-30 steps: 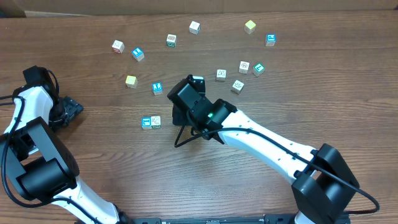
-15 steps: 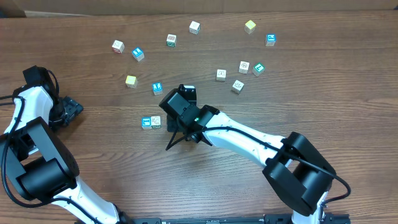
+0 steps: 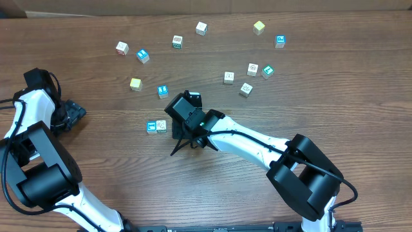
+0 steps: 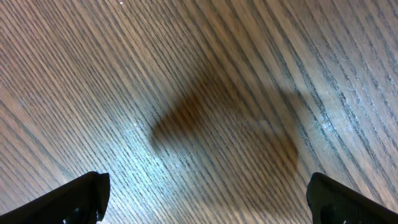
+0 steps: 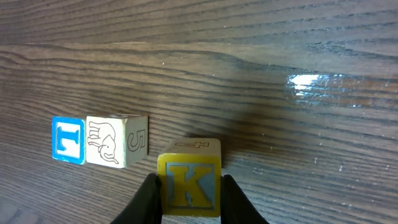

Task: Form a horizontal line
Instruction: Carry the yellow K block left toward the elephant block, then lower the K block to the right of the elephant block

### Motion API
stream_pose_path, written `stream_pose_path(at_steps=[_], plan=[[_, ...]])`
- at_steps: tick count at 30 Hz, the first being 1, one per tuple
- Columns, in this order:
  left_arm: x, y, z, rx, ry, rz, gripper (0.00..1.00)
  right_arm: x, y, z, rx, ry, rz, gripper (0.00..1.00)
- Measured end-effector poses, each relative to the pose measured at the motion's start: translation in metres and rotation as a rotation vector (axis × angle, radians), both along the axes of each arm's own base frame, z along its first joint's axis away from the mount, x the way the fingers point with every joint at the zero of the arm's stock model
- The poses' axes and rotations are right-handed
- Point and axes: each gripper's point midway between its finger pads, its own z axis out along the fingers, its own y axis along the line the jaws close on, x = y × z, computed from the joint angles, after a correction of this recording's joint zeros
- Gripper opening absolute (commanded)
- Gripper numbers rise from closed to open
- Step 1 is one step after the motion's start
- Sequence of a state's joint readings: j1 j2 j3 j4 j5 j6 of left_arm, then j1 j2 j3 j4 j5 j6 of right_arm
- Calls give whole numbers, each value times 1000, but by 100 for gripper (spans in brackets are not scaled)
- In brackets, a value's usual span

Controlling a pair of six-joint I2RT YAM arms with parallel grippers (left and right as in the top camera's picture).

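A blue cube with a white T (image 5: 68, 140) and a white cube with an elephant print (image 5: 117, 140) sit side by side, touching, on the wooden table; overhead they are the blue cube (image 3: 151, 127) and white cube (image 3: 161, 125). My right gripper (image 5: 189, 194) is shut on a yellow cube with a K face (image 5: 189, 183). It holds this cube just right of the white cube and slightly nearer the camera, with a small gap between them. Overhead, the right wrist (image 3: 187, 115) hides the held cube. My left gripper (image 4: 211, 205) is open over bare wood at the table's left.
Loose cubes lie scattered across the far half of the table: a pale yellow one (image 3: 135, 84), a blue one (image 3: 163, 91), a white one (image 3: 228, 77), and several more farther back. The left arm (image 3: 38, 106) rests by the left edge.
The right arm has swung left with the yellow cube and brought it down beside the blue and white pair. The left arm has not moved.
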State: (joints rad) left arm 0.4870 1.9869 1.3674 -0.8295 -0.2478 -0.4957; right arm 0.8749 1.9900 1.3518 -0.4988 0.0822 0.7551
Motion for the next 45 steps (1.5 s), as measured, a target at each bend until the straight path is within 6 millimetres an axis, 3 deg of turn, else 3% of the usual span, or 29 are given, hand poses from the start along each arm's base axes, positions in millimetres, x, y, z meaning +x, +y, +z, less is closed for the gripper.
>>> stream_pose_path(at_steps=[9,12,20,45], plan=[[0,0,0,0,0,0,100,-2,-2,-1,-7,8,0,17],[0,0,0,0,0,0,100,-2,-2,-2,-7,8,-1,24],[0,0,0,0,0,0,100,-2,-2,-2,-7,9,-2,28],[0,0,0,0,0,0,100,-2,-1,-2,-5,12,-1,29]])
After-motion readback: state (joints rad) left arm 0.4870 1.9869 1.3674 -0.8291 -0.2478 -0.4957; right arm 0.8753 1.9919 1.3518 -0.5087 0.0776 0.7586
